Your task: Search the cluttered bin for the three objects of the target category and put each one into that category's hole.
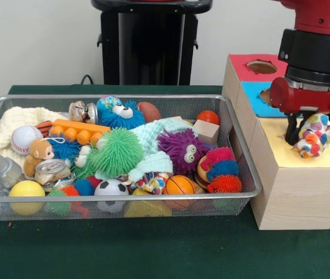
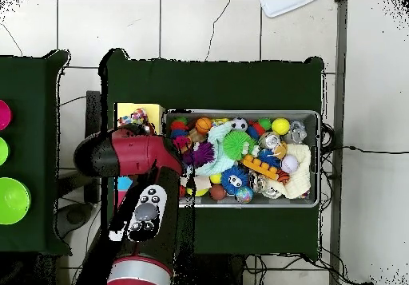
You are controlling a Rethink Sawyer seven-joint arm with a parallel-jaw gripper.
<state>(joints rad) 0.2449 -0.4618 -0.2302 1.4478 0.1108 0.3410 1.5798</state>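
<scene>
The wire mesh bin (image 1: 243, 174) is full of toys and also shows in the overhead view (image 2: 311, 114). My gripper (image 1: 301, 139) hangs over the yellow top (image 1: 327, 160) of the largest wooden box. It is shut on a spotted cloth piece (image 1: 317, 135), whose lower end touches the yellow top. One black finger (image 1: 293, 129) shows left of the cloth. The yellow-topped hole is hidden behind the gripper and cloth. Overhead, the cloth (image 2: 140, 116) lies on the yellow top (image 2: 126, 112) beside the arm. Another spotted cloth piece (image 1: 151, 182) lies in the bin near the front, between a soccer ball and a small basketball.
Behind the yellow box stand the blue-topped box (image 1: 258, 102) and the red-topped box with its hole (image 1: 262, 67). The bin holds a cream cloth (image 1: 14, 119), a mint cloth (image 1: 156, 133), a green spiky ball (image 1: 117, 152), a purple fuzzy toy (image 1: 183, 150), cans and balls.
</scene>
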